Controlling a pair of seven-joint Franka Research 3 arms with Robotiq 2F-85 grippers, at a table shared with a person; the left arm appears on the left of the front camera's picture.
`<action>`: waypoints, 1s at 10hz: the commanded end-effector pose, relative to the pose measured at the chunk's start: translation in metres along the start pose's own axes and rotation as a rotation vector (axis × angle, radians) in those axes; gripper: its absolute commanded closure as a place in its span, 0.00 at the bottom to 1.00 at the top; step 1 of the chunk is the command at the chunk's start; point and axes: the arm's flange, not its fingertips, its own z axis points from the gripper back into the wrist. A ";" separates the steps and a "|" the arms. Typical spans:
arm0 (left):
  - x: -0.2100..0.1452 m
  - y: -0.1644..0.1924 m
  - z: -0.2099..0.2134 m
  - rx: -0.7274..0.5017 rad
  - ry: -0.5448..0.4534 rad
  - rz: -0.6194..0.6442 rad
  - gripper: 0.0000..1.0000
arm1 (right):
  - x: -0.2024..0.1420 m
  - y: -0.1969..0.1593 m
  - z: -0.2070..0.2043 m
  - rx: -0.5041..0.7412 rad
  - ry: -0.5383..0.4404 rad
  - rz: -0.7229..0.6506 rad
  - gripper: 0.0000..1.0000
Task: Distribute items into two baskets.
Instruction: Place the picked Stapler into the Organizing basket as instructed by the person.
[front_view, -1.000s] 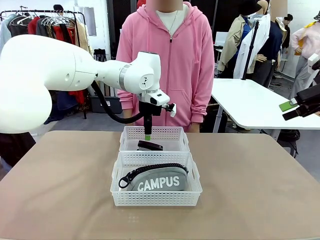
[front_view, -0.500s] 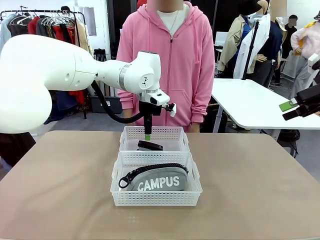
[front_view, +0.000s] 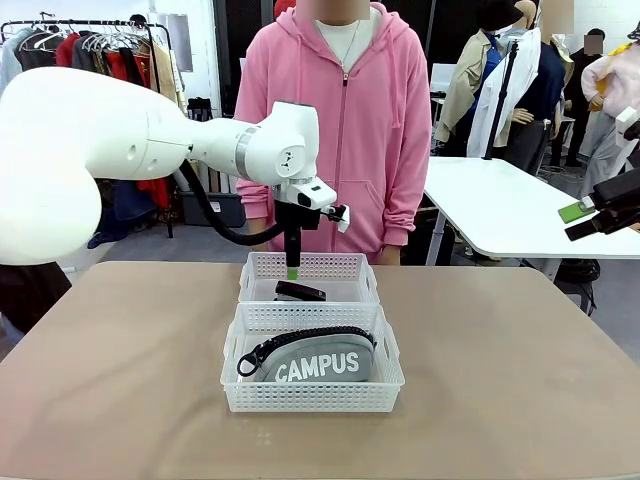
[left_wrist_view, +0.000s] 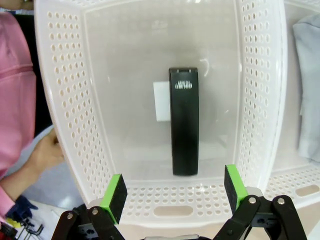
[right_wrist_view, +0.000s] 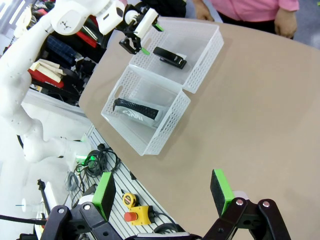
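The black stapler (front_view: 300, 292) lies flat in the far white basket (front_view: 262, 262). The grey "CAMPUS" pouch (front_view: 318, 360) fills the near basket (front_view: 310, 395). My left gripper (front_view: 292, 268) hangs open just above the far basket, fingers pointing down. In the left wrist view the stapler (left_wrist_view: 183, 122) lies on the basket floor beyond my open left gripper (left_wrist_view: 176, 189), untouched, with the basket wall (left_wrist_view: 70, 100) around it. My right gripper (right_wrist_view: 162, 192) is open and empty, high off to the table's right. From there both baskets (right_wrist_view: 200, 45) show, with the pouch (right_wrist_view: 137, 111) in the nearer one.
A person in a pink hoodie (front_view: 335, 120) stands at the far edge right behind the baskets, one hand (left_wrist_view: 42, 155) near the far basket's rim. The brown tabletop (front_view: 500, 380) is bare to both sides. A white table (front_view: 500, 210) stands at the back right.
My left gripper has shifted very slightly over the far basket. The stapler, pouch, baskets and right arm have stayed put.
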 end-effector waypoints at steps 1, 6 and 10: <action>-0.042 -0.012 0.029 -0.040 -0.045 0.072 0.00 | 0.001 0.002 0.000 0.008 -0.005 -0.003 0.00; -0.197 -0.031 0.095 -0.052 -0.300 0.354 0.00 | 0.001 0.002 0.000 0.008 -0.005 -0.003 0.00; -0.300 -0.047 0.136 -0.130 -0.489 0.521 0.00 | 0.001 0.002 0.000 0.008 -0.005 -0.003 0.00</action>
